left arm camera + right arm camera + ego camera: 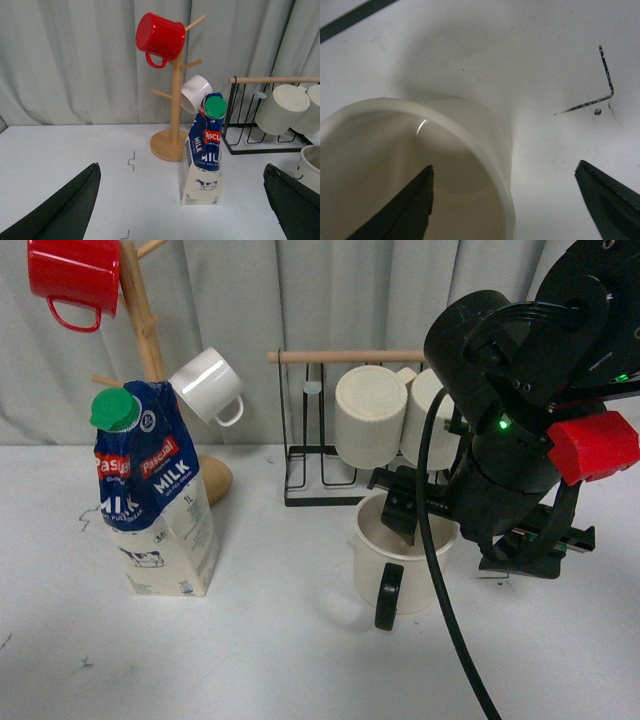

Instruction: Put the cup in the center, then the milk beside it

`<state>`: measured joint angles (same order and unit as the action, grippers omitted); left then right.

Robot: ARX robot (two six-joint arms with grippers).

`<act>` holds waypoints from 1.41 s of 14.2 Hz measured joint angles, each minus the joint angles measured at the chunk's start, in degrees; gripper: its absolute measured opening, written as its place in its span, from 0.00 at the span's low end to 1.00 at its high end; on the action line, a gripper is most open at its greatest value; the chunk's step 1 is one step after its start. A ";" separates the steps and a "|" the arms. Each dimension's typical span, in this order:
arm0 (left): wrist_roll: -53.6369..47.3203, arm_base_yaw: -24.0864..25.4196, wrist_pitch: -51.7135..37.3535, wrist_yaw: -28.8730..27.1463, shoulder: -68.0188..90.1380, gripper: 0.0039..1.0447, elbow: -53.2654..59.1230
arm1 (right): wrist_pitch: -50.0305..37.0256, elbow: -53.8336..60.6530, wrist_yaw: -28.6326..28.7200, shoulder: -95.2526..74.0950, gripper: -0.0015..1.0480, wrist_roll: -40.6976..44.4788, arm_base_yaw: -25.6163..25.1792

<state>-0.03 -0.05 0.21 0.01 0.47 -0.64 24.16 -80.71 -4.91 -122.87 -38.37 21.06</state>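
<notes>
The cup (400, 560), a wide cream mug with a black loop handle (387, 597), stands upright on the white table right of middle. My right gripper (435, 530) is open and straddles the cup's far-right rim. In the right wrist view one finger (412, 207) is inside the cup (470, 130) and the other finger (605, 200) is outside over the table. The milk (155, 505), a blue and cream carton with a green cap, stands upright at the left. My left gripper (182, 205) is open and faces the milk (205, 160) from a distance, touching nothing.
A wooden mug tree (150, 350) behind the milk holds a red mug (75, 280) and a small white mug (208, 385). A black wire rack (320, 475) behind the cup carries ribbed cream mugs (370, 415). A black corner mark (605, 80) is drawn on the table beside the cup.
</notes>
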 joint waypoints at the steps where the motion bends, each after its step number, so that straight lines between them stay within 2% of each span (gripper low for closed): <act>1: 0.00 0.00 0.00 -0.02 0.00 0.94 0.00 | -1.36 0.79 -0.33 1.31 0.86 0.81 -0.04; 2: 0.00 0.00 -0.02 0.00 0.00 0.94 0.00 | -3.52 1.90 -0.57 3.78 0.96 2.08 -0.04; 3: 0.00 0.00 -0.02 -0.02 0.00 0.94 0.00 | -7.34 4.42 -1.88 7.63 0.93 3.96 -0.04; 4: 0.00 0.00 0.00 -0.02 0.00 0.94 0.00 | -12.50 7.93 -3.30 12.35 0.94 6.27 0.37; 6: 0.00 0.00 -0.02 0.00 0.00 0.94 0.00 | -14.86 9.44 -3.85 16.92 0.94 8.39 0.70; 7: 0.00 0.00 -0.02 0.00 0.00 0.94 0.00 | -31.93 14.62 -8.22 16.39 0.88 12.74 1.05; 8: 0.02 0.00 0.00 -0.09 0.00 0.94 0.00 | -51.32 24.92 -13.18 17.05 0.76 21.11 0.26; 10: 0.00 0.00 0.02 -0.11 0.00 0.94 0.00 | -75.52 42.34 -12.48 22.49 0.53 32.57 -3.76; 11: 0.00 0.00 -0.02 -0.02 0.00 0.94 0.00 | -84.11 46.93 -11.34 27.91 0.41 35.32 -6.10; 12: 0.00 0.00 -0.02 -0.02 0.00 0.94 0.00 | -88.06 50.90 -9.73 33.29 0.29 36.41 -7.41; 14: 0.00 0.00 -0.02 -0.04 0.00 0.94 0.00 | -89.05 59.84 -6.21 37.05 0.04 37.59 -9.25; 16: 0.00 0.00 0.00 -0.02 0.00 0.94 0.00 | -89.46 67.71 -4.02 43.60 0.02 37.99 -12.79; 20: 0.00 0.00 -0.02 -0.02 0.00 0.94 0.00 | -81.50 75.17 -0.42 59.12 0.02 37.99 -16.17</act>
<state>-0.03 -0.05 0.19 -0.01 0.47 -0.64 -57.34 -5.54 -5.32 -63.75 -0.38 4.89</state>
